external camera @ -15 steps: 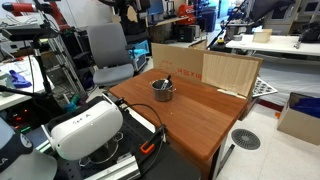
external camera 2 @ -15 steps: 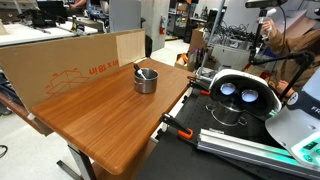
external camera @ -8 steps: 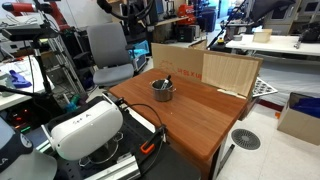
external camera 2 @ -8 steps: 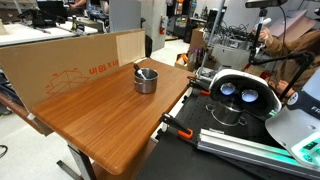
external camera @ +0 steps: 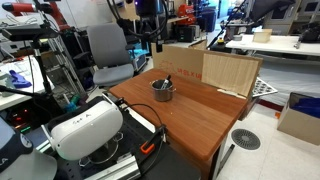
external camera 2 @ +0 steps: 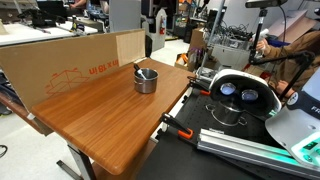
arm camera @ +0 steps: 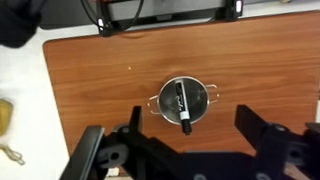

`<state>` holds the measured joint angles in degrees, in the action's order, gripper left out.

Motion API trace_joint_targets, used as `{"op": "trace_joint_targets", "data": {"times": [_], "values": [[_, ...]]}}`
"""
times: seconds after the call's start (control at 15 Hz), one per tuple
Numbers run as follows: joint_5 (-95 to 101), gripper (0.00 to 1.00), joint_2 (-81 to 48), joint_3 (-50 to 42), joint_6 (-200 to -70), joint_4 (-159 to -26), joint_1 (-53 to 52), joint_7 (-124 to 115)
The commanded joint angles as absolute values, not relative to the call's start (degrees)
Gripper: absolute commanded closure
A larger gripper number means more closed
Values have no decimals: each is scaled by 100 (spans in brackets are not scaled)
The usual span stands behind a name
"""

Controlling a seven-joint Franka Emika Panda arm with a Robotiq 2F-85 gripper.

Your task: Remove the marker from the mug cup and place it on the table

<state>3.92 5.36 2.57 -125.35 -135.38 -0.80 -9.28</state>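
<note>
Risk no. 1 is the mug cup (arm camera: 161, 103) moving w/ the grab. It looks light and sits free on the table (arm camera: 95, 70), so if one finger clips the rim or the side handle on the way down, the cup prob. slides or tips and takes the marker (arm camera: 183, 105) along.

Gripper (arm camera: 190, 135) hangs high above the cup, jaws spread wide, nothing held. In an exterior view it's well up over the table, so a long descent is left and any small sideways error can build up.

Marker lies inside the cup, slanted across it, dark end toward the bottom of the wrist view. In an exterior view one end pokes just above the rim (external camera: 166, 80).

Other failure modes, as I judge them:
- jaws not lined up across the thin body → marker rolls or pivots out of the pinch, drops back in
- grip too near the tip → it swings, may slip during lift
- fingers too deep → jam betw. marker and cup wall, cup lifts too
- lifting at a slant → marker drags on the rim, tips cup

Cardboard panel (external camera 2: 70, 70) stands near behind the cup; the approach needs to keep off it
</note>
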Motion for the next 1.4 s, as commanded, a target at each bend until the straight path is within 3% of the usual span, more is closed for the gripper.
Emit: {"op": "trace_joint_targets", "data": {"times": [0.0,1.33], "values": [[688,0,-3,313,-12746,-13246,-136,-1221],[1711,0,-1857,-91,-12888,-12224,-446,-1808]]}}
